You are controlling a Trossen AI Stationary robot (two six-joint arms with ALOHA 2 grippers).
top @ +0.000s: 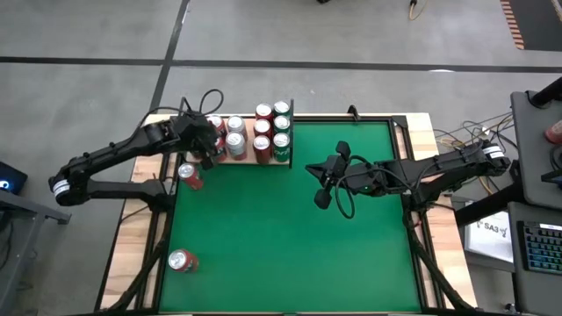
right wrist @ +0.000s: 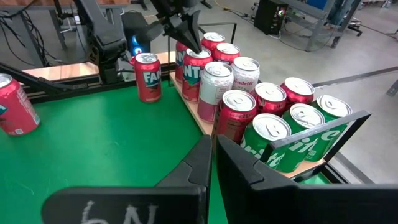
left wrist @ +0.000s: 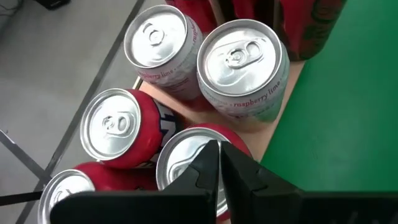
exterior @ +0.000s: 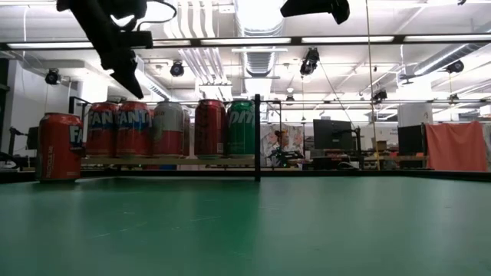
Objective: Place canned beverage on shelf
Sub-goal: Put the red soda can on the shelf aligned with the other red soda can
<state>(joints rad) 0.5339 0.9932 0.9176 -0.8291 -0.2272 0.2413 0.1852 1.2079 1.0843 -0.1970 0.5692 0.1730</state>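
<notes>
The shelf [top: 248, 162] stands at the table's far left edge and carries several upright cans: red, silver-pink and green ones [right wrist: 273, 134]. A red can [top: 189, 175] stands upright on the green felt just left of and nearer than the shelf. Another red can [top: 182, 260] stands near the table's near left corner. My left gripper [left wrist: 219, 158] is shut, points down and hangs over the second red can from the left in the shelf's near row. My right gripper [right wrist: 212, 146] is shut, holds nothing and hovers over mid-table, pointing toward the shelf. My left gripper has its shut fingertips [right wrist: 196, 45] right over the top of the second red can from the left in the shelf's near row, coming from above. I cannot tell whether they touch the lid. The can stands upright on the shelf.
Thin black rods [exterior: 257, 138] rise at the shelf's right end. Open green felt [top: 290, 254] spreads over the middle and near right of the table. Beyond the table's right edge stand a desk with a keyboard [top: 537, 250] and cables.
</notes>
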